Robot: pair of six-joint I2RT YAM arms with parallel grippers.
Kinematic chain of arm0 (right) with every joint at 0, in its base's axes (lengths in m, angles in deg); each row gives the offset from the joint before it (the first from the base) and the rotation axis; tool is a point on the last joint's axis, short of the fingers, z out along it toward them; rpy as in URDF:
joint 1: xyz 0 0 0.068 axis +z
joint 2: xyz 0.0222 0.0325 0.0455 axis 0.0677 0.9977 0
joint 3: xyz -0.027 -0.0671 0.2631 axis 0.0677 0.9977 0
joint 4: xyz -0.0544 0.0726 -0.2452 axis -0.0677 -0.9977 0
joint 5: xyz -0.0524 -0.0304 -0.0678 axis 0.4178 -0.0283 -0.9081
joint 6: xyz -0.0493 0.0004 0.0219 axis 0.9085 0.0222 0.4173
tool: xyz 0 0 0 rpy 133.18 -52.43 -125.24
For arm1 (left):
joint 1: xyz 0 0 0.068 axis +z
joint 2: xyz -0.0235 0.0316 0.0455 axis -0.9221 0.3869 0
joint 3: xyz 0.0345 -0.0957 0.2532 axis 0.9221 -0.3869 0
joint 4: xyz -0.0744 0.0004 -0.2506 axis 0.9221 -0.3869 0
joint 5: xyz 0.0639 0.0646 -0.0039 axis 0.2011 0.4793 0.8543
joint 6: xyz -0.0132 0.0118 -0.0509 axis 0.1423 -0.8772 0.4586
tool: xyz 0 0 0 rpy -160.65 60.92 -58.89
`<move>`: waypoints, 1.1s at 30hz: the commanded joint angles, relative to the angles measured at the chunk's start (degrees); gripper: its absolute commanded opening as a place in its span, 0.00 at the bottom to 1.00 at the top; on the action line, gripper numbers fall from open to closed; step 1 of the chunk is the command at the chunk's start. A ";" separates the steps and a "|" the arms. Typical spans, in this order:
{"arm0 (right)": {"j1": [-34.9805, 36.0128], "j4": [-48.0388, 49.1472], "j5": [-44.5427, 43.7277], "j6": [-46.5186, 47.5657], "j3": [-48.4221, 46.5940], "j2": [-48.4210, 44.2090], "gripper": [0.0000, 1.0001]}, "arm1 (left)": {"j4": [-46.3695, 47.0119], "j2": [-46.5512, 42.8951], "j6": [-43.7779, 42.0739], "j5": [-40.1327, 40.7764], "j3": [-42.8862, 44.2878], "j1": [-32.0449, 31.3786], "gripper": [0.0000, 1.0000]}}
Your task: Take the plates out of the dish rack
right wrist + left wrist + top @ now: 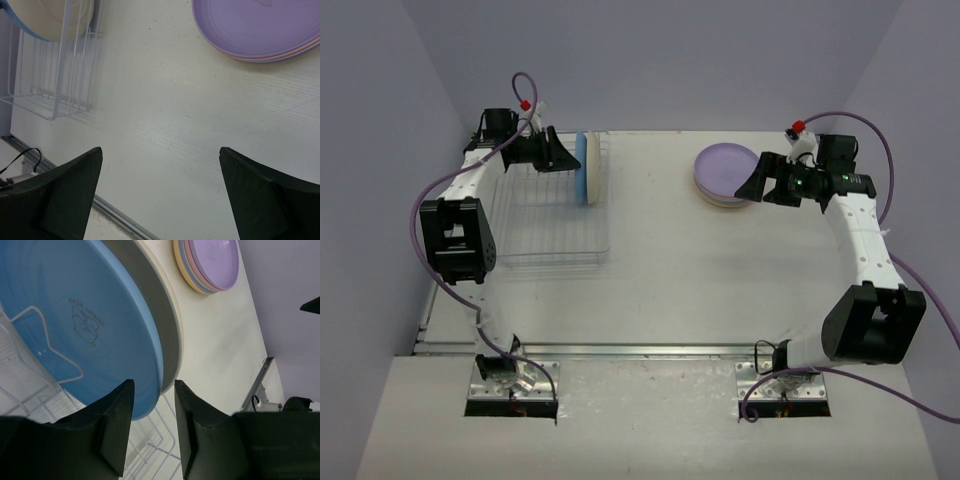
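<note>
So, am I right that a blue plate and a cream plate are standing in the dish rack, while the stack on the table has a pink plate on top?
Not quite: the stack is topped by a lavender plate, not a pink one, as the top external view shows. The rest holds: a blue plate and a cream plate stand in the dish rack.

We find no text, number or brand that can be read in any view. The clearest marking is a small dark line-drawn stamp (86, 322) near the middle of the blue plate (55, 295) in the left wrist view: a small figure with lettering arched along its 1 o'clock side, too fine to make out. A fainter mark sits on the lavender plate (212, 257) at 1 o'clock in that view and at 1 o'clock in the right wrist view, and it is equally unreadable.
</note>
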 commanded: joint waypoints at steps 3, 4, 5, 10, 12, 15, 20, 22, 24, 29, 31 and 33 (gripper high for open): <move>-0.05 1.91 1.00 -0.58 -1.56 -0.17 0.99 | 2.75 0.47 -0.50 -2.24 1.19 -0.52 0.31; -0.05 1.94 1.03 -0.58 -1.48 -0.09 0.99 | 2.75 0.49 -0.56 -2.19 1.09 -0.63 0.31; -0.05 1.93 1.06 -0.54 -1.41 -0.06 0.99 | 2.79 0.54 -0.67 -2.07 0.92 -0.70 0.30; -0.05 1.83 1.21 -0.67 -1.27 -0.12 0.99 | 3.30 1.14 -0.39 -1.75 0.73 -0.89 0.24; -0.05 1.80 1.11 -0.61 -1.21 -0.15 0.99 | 3.65 1.33 -0.24 -1.39 0.80 -1.12 0.20; -0.05 1.72 1.06 -0.51 -1.04 -0.30 0.99 | 3.79 1.37 -0.16 -0.90 0.90 -1.49 0.17; -0.05 1.80 0.89 -0.50 -0.75 -0.32 0.99 | 3.98 1.20 -0.41 -0.66 1.09 -2.15 0.06; -0.05 1.80 0.89 -0.32 -0.66 -0.41 0.99 | 3.89 1.02 -0.33 -0.83 1.35 -2.15 0.02; -0.05 1.80 0.81 -0.25 -0.66 -0.48 0.99 | 3.89 0.52 -0.25 -0.69 2.22 -2.15 0.00; -0.05 1.95 1.16 -0.49 -0.54 -0.41 0.99 | 4.96 -0.40 2.03 -2.75 4.80 -2.21 0.00; -0.05 2.01 1.27 -0.49 -0.48 -0.51 0.99 | 5.78 -0.93 3.02 -3.99 6.21 -2.10 0.00; -0.12 1.95 1.19 -0.47 -0.48 -0.66 0.99 | 5.89 -1.16 3.29 -4.59 7.30 -1.97 0.00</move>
